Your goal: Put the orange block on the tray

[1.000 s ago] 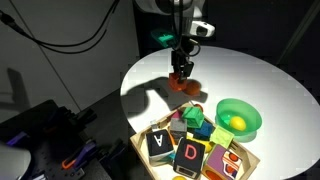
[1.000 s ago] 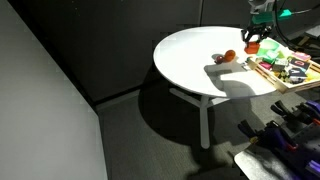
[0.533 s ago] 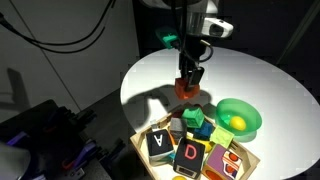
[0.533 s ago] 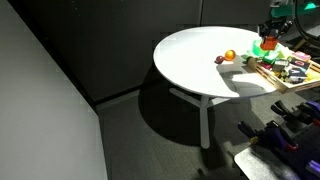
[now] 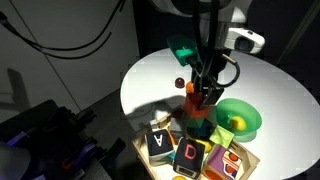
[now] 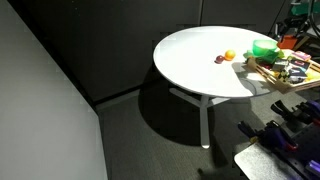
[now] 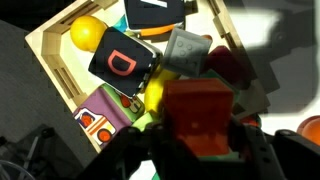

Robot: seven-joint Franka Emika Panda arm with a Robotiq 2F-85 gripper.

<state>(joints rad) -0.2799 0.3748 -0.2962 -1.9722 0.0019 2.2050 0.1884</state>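
My gripper [image 5: 201, 94] is shut on the orange block [image 5: 196, 92] and holds it in the air over the far end of the wooden tray [image 5: 160, 162]. In the wrist view the orange block [image 7: 197, 113] sits between the black fingers [image 7: 190, 150], above the tray [image 7: 45, 50] full of toy blocks. In an exterior view the gripper [image 6: 292, 40] is at the far right edge over the tray [image 6: 272, 75]; the block there is too small to tell.
The round white table [image 5: 150, 75] carries a green bowl [image 5: 238, 118] next to the tray. Black blocks with letters A [image 5: 160, 143] and D [image 5: 190, 153] lie in the tray with several coloured blocks. A small round fruit [image 6: 229, 56] and a dark piece [image 5: 179, 82] lie on the table.
My gripper has lifted the orange block off the table and carried it across to above the tray. A small dark piece stays behind on the table.
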